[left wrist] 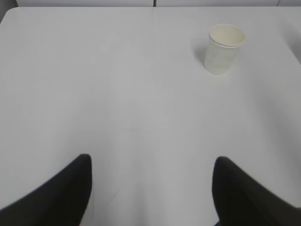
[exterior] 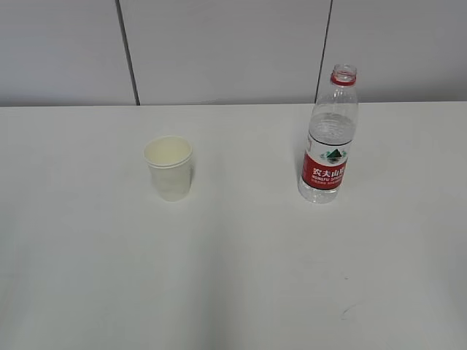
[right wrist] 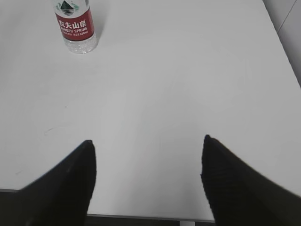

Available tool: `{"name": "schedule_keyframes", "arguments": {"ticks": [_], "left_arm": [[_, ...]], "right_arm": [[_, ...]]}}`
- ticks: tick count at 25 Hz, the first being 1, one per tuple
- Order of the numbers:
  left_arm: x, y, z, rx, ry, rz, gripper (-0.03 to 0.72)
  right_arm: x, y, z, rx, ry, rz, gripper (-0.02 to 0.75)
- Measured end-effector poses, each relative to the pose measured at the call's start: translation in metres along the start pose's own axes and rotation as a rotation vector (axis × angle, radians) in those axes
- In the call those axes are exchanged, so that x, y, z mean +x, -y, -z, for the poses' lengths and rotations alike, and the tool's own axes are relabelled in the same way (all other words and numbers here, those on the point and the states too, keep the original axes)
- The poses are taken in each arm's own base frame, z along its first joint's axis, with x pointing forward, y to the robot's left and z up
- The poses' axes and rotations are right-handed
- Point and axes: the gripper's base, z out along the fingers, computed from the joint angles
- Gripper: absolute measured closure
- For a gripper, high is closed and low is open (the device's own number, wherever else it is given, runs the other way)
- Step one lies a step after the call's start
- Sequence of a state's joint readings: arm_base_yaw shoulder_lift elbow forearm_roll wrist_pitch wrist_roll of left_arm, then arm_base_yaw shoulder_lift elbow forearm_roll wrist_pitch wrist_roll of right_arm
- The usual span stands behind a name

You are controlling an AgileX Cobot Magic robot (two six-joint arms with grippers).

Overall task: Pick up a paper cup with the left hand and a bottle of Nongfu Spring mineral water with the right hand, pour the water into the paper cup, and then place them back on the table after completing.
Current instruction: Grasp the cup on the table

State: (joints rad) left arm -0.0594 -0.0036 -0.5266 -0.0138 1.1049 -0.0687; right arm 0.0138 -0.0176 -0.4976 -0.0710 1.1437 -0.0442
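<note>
Standing apart on the white flat table (exterior: 233, 292): cup left, bottle right.
Left black gripper (left wrist: 151, 188) gapes empty, short of the white paper cup (exterior: 169, 168); uncapped, red-labelled clear plastic bottle (exterior: 328, 138) stands upright beyond the empty, wide-open right black gripper (right wrist: 148, 181).

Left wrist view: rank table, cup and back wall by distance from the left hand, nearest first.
From the left hand, open and low in frame:
1. Table, right beneath and ahead of the fingers.
2. Cup, upright, ahead to the right.
3. Wall, beyond the table's far edge.
</note>
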Motion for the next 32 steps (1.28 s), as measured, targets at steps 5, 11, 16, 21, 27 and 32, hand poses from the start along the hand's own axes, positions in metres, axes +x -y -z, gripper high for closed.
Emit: {"name": "schedule_keyframes", "arguments": {"ticks": [5, 11, 16, 21, 27, 32], "left_arm": [[0.000, 0.000, 0.000, 0.000, 0.000, 0.000, 0.198], [0.000, 0.000, 0.000, 0.000, 0.000, 0.000, 0.198], [-0.006, 0.000, 0.004, 0.004, 0.052, 0.000, 0.198], [-0.034, 0.002, 0.005, 0.010, 0.253, -0.013, 0.198], [-0.069, 0.004, -0.036, 0.003, 0.216, -0.043, 0.201], [-0.099, 0.006, -0.080, 0.004, 0.261, -0.047, 0.237]], "right_arm": [[0.000, 0.000, 0.000, 0.000, 0.000, 0.000, 0.220], [0.000, 0.000, 0.000, 0.000, 0.000, 0.000, 0.220], [-0.003, 0.000, 0.002, 0.001, 0.026, -0.001, 0.220], [-0.024, 0.001, 0.004, 0.009, 0.200, 0.000, 0.220], [-0.057, 0.001, -0.019, 0.004, 0.257, 0.010, 0.220], [-0.083, 0.000, -0.052, -0.006, 0.249, 0.019, 0.220]]}}
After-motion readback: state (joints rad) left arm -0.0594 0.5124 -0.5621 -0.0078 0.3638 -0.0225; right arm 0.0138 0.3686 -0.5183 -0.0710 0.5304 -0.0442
